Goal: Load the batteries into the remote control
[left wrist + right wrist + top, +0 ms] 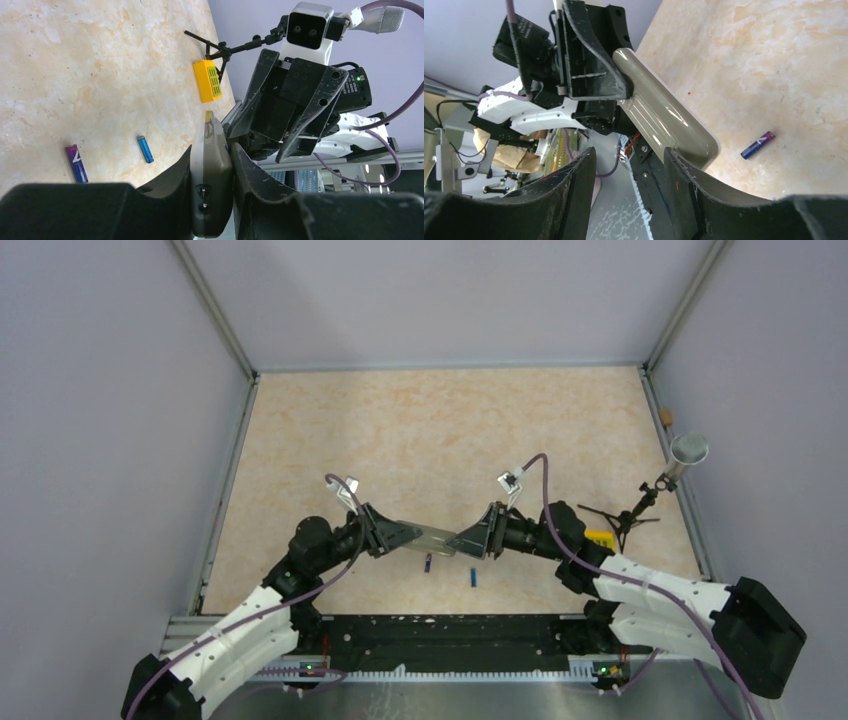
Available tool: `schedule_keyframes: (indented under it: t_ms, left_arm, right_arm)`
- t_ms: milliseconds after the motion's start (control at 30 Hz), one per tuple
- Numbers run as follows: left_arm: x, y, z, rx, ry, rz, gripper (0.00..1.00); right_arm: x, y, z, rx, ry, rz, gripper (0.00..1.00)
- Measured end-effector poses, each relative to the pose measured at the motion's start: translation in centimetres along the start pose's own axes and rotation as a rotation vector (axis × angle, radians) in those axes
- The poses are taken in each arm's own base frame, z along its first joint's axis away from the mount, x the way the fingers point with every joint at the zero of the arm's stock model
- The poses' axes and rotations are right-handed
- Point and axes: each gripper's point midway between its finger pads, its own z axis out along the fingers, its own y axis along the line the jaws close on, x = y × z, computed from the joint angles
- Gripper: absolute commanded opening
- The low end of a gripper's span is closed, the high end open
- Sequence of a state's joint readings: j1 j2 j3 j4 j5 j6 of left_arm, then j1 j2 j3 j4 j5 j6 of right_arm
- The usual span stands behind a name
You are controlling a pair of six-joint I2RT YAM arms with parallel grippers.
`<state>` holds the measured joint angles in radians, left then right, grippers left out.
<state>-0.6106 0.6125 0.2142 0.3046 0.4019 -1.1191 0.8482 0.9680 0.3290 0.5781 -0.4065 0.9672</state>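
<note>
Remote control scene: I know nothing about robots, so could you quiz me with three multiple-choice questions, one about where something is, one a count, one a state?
1. The remote control is being held. Where are the batteries?
A. Inside it.
B. Loose on the table.
C. Stacked on top of it.

2. How many batteries are in view?
A. One.
B. Four.
C. Two.

3. The left gripper is:
A. shut on the remote control.
B. open and empty.
C. out of view.

Answers:
1 B: the left wrist view shows both lying flat on the table.
2 C: one is blue and the other, purplish-blue, lies beside it.
3 A: its fingers press the remote control from both sides.
</note>
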Motion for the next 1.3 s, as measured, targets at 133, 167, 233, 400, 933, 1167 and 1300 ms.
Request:
schedule_keyframes:
  t_ms: [133,167,233,400,933,1167,1300]
  left_arm:
    - [-0.1,0.0,0.0,-0.005,-0.002,0.002,0.00]
    - [-0.1,0.0,0.0,-0.008,-0.004,0.003,0.00]
    - [-0.1,0.1,0.0,-0.013,-0.004,0.005,0.00]
    - [-0.1,0.2,0.0,-0.020,-0.003,0.005,0.00]
    - [-0.2,0.7,0.1,-0.041,-0.006,0.006,0.00]
    - [-0.3,0.9,0.1,-0.047,-0.013,0.012,0.00]
    - [-0.4,1.0,0.1,-0.053,-0.020,0.016,0.00]
  right_arm:
    - [0.3,-0.9,-0.1,0.046,0.011,0.000,0.51]
    - [0.4,-1.1,-0.1,0.055,0.015,0.000,0.51]
    - [0.4,-1.3,-0.1,0.062,0.017,0.000,0.51]
    - [0.4,-1.5,-0.1,0.075,0.019,-0.002,0.51]
    - [0.7,-1.9,0.7,0.097,0.041,0.007,0.51]
    - [0.7,-2.2,1.0,0.137,0.042,-0.009,0.51]
    - [0.7,-2.5,1.3,0.165,0.040,-0.019,0.51]
